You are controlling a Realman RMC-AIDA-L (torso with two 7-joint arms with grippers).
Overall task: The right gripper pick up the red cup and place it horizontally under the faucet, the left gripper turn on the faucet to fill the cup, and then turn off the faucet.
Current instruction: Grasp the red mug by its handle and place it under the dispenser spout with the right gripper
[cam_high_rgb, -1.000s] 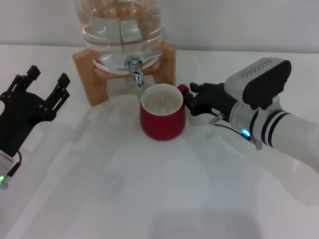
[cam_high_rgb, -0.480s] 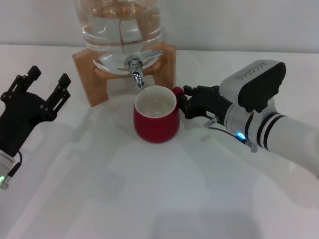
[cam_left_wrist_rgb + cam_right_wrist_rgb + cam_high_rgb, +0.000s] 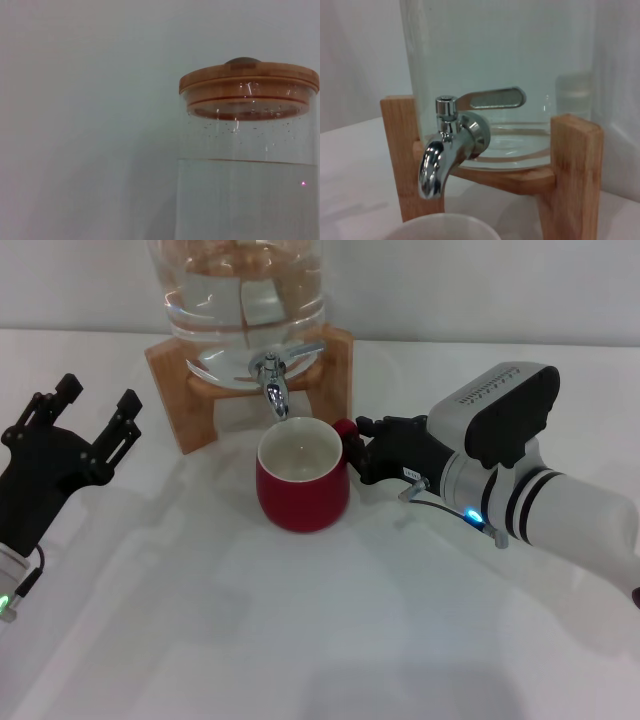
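Observation:
The red cup (image 3: 300, 480) stands upright on the white table, its cream inside showing, just in front of and below the faucet (image 3: 272, 380). My right gripper (image 3: 358, 453) is shut on the cup's red handle, reaching in from the right. The chrome faucet sits on the glass water jar (image 3: 240, 290) on a wooden stand (image 3: 180, 390). In the right wrist view the faucet (image 3: 442, 160) with its lever handle (image 3: 492, 97) is close, and the cup's white rim (image 3: 445, 227) shows below the spout. My left gripper (image 3: 88, 420) is open at the far left, apart from the faucet.
The left wrist view shows the jar's upper part with its wooden lid (image 3: 249, 82) and the water level. The stand's right post (image 3: 575, 170) is beside the cup. The white table (image 3: 300, 640) spreads in front.
My right gripper has slid the red cup leftward, toward a spot under the spout. The left arm has not moved.

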